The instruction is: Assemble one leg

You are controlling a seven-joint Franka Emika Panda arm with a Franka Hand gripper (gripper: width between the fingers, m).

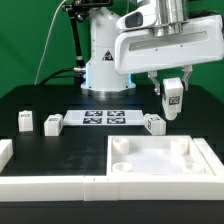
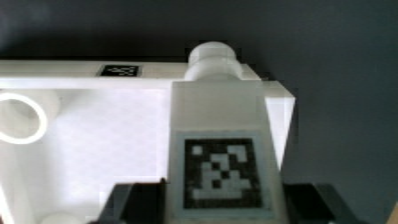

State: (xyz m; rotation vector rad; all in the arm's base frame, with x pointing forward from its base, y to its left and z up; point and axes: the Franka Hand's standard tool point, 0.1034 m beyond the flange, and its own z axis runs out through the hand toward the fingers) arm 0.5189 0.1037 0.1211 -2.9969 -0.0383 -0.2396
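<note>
My gripper point(image 1: 173, 92) is shut on a leg point(image 1: 173, 99), a small white post with a black-and-white tag, and holds it in the air above the far right part of the white tabletop point(image 1: 150, 168). In the wrist view the leg point(image 2: 217, 110) runs out from between my dark fingers point(image 2: 135, 204). Its tag faces the camera and its rounded peg end points toward the tabletop's far edge. The tabletop point(image 2: 98, 140) lies below the leg, apart from it. One round corner socket point(image 2: 18, 116) shows at the side.
Three more legs lie on the black table: two point(image 1: 22, 121) point(image 1: 52, 123) at the exterior view's left and one point(image 1: 152, 123) by the marker board point(image 1: 105, 118). White border rails point(image 1: 45, 185) run along the front and left. The robot base point(image 1: 105, 60) stands at the back.
</note>
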